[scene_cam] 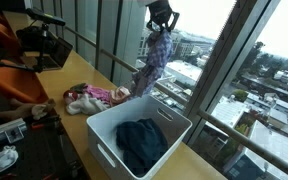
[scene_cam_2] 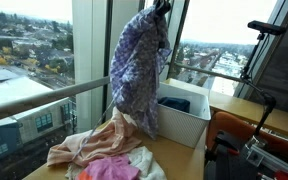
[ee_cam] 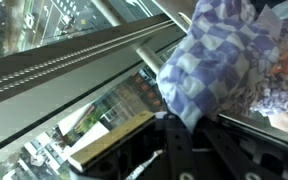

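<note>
**A:** Where does it stand, would you say?

**B:** Partway, by the look of it. A dark garment point(scene_cam: 141, 143) already lies in the white bin point(scene_cam: 104, 125), and a pile of pink and peach clothes point(scene_cam_2: 104, 155) sits on the bench point(scene_cam: 76, 70) beside it. So I judge one piece is sorted, one is in the air, and the pile is left.

**A:** And the one in the air?

**B:** The checked cloth point(scene_cam_2: 136, 70). The fingers point(scene_cam: 160, 20) are closed tight on its top end, pinching a bunch of fabric high up in front of the window point(scene_cam_2: 44, 40). Both exterior views show it hanging full length from there.

**A:** Over the bin?

**B:** Not quite. It hangs just beside the bin, above the stretch of bench between bin and pile. Its lower hem comes down near the pile (whether it touches, I cannot tell).

**A:** What does it look like?

**B:** Blue and white checks, thin and limp, falling in long loose folds with a twist near the top. The wrist view shows the same pattern close up point(ee_cam: 224, 60), crumpled against the glass and the street far below.

**A:** So it is well clear of the bench?

**B:** Most of it, yes. Only the tail end is low.
</note>
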Controlling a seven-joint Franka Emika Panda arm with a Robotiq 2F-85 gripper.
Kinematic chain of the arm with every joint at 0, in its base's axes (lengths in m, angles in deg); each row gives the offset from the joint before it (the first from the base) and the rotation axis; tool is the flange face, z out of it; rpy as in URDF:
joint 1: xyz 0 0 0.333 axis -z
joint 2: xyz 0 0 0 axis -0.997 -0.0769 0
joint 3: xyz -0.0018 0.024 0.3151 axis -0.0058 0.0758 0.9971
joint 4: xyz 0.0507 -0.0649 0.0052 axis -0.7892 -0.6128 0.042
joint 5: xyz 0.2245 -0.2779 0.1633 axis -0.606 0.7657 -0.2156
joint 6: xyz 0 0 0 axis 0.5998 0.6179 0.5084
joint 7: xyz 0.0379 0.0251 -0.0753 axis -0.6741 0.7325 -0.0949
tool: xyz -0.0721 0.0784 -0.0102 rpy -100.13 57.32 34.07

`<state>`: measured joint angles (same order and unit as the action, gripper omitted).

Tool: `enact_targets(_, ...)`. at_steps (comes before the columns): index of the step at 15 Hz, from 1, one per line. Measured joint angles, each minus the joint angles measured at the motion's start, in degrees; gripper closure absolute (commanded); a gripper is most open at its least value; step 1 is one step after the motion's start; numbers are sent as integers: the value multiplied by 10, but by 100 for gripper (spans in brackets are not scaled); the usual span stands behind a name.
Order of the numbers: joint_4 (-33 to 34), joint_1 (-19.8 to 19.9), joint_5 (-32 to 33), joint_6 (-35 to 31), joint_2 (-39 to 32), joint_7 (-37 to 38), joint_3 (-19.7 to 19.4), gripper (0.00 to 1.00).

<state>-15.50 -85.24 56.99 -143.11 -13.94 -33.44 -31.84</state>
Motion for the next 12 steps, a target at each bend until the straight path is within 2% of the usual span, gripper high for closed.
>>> enact_targets(7,143,12,-6,33,0,-26,-8,99)
enact_targets(12,205,12,-6,33,1,-30,-8,99)
